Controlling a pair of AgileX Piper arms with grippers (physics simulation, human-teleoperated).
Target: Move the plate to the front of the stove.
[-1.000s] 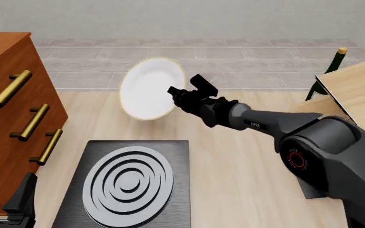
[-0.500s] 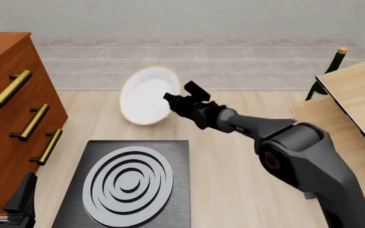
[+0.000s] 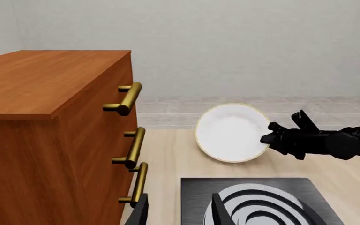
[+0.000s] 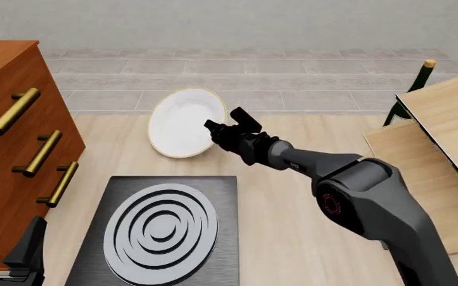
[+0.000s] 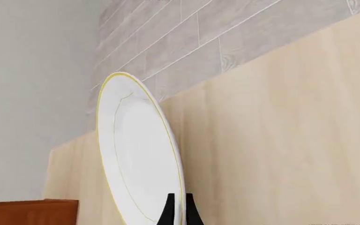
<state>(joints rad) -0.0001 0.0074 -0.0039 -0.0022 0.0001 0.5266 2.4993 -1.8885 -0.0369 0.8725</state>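
The plate (image 4: 179,122), white with a thin yellow rim, stands tilted on edge beyond the far side of the stove (image 4: 221,190), a black slab with a grey ringed burner. My right gripper (image 4: 214,132) is shut on the plate's right rim. In the right wrist view its fingertips (image 5: 176,208) pinch the rim of the plate (image 5: 136,154). The left wrist view shows the plate (image 3: 230,133), the right gripper (image 3: 271,138) and the stove (image 3: 192,187). My left gripper (image 4: 6,241) is open and empty at the near left corner, beside the stove.
A wooden dresser (image 4: 6,149) with brass handles fills the left side, close to the stove and the left gripper. A light wooden tabletop (image 4: 443,119) and a green post (image 4: 417,80) stand at the right. Grey tiled floor runs beyond the table.
The right arm has stretched farther forward and carried the plate down and a little left, closer to the table surface beyond the stove. The left arm has not moved.
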